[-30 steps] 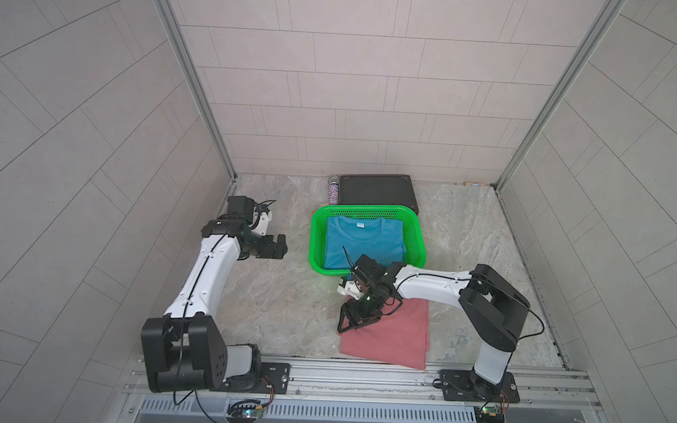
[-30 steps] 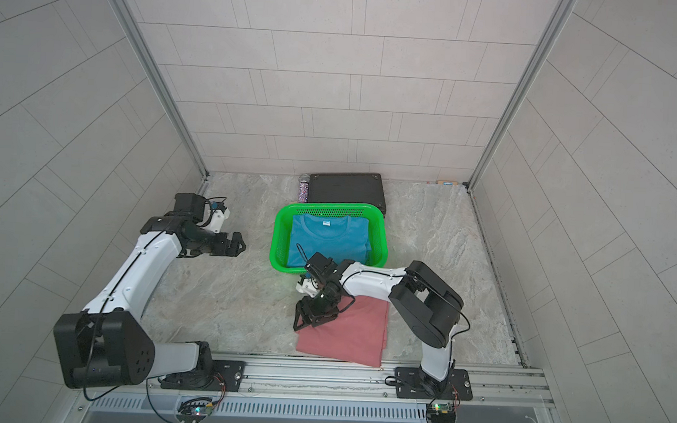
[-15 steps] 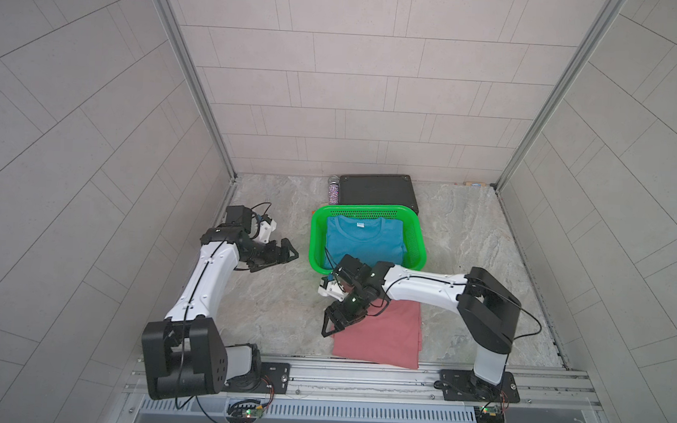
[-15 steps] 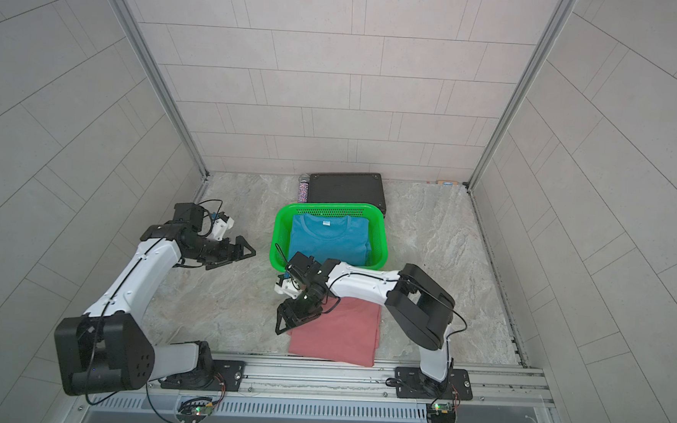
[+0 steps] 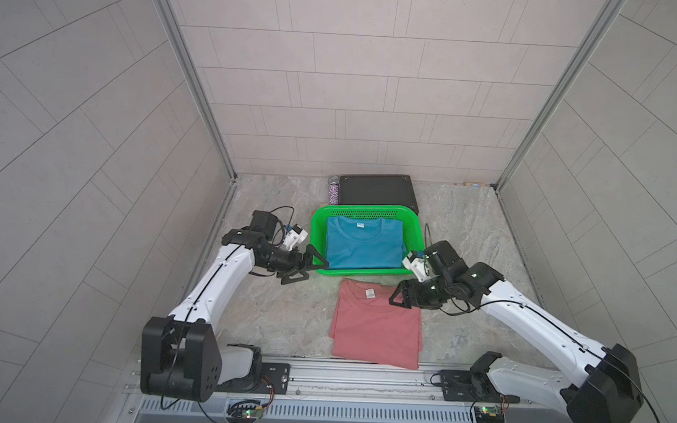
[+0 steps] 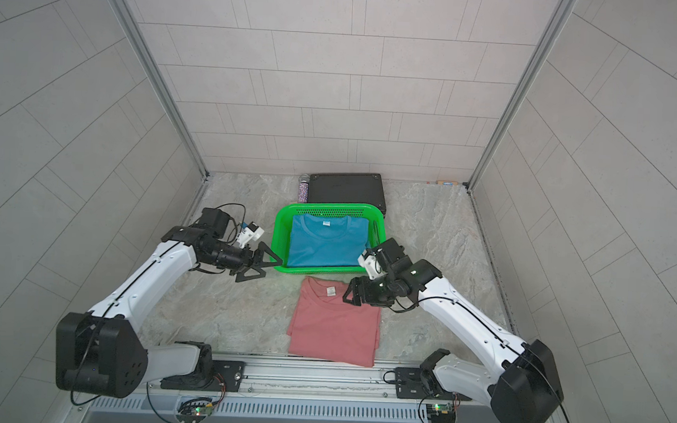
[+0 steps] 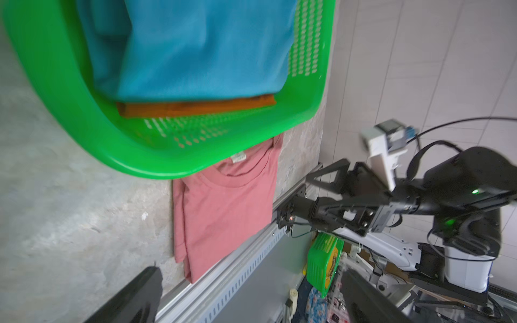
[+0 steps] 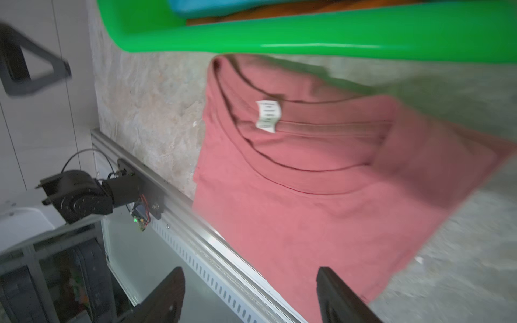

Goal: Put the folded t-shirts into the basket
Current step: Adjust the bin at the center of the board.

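Finding the pink t-shirt lying flat on the table at 6 o'clock of the basket, collar pointing toward 12, with the right gripper hovering over its 2 o'clock corner, jaws standing wide and gripping nothing. Seeing the left gripper hanging at the basket's 8 o'clock corner, jaws spread wide and empty too. Noting the blue t-shirt resting inside the basket on the orange t-shirt, and a black case sitting beyond at 12 o'clock.
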### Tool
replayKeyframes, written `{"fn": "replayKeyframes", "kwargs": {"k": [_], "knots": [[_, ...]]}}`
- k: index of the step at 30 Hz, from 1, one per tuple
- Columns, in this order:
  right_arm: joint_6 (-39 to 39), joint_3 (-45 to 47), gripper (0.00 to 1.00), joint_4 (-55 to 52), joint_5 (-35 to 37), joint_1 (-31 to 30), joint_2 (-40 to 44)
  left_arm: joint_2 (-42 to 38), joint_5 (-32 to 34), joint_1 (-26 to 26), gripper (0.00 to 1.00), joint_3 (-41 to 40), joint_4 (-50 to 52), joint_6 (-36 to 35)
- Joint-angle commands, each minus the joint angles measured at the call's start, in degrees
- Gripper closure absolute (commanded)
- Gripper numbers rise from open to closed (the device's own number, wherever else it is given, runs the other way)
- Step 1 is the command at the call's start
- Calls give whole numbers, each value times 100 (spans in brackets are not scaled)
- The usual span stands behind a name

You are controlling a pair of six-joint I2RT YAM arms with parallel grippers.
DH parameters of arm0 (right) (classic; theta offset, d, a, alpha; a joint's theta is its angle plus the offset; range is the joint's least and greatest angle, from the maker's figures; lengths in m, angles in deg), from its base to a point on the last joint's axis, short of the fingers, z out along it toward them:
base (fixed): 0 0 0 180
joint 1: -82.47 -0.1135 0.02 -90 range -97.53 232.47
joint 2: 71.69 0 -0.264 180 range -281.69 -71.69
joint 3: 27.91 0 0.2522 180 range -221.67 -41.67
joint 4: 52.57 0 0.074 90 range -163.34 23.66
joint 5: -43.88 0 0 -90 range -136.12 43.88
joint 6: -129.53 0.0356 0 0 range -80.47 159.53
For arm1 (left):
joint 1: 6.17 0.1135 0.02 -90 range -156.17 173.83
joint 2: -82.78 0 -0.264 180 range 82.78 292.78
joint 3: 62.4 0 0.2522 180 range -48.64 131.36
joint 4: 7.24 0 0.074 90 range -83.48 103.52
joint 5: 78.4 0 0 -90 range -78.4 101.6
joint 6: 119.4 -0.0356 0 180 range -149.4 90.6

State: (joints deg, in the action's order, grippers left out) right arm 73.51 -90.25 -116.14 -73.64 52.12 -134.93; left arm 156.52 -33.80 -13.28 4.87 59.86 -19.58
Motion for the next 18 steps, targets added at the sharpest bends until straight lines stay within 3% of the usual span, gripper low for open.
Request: {"fn": "replayKeyframes", "kwargs": {"k": [1, 5, 8, 15, 18], "knots": [[135, 431, 23, -667, 152, 688, 328, 92, 261, -335, 0, -319, -2, 475], [457, 1028, 23, -555, 270, 1098, 571, 275, -62, -837, 0, -591, -405, 533], [799, 1330, 24, -475, 835, 1228, 670, 373, 506, -1381, 0, -860, -1038, 807], [1355, 1966, 24, 711, 10, 1235, 561, 612, 669, -1512, 0, -1400, -2167, 1051], [1582, 2221, 25, 1119, 3, 1056, 620, 748, 950, -1600, 3, -1479, -2415, 1038]]}}
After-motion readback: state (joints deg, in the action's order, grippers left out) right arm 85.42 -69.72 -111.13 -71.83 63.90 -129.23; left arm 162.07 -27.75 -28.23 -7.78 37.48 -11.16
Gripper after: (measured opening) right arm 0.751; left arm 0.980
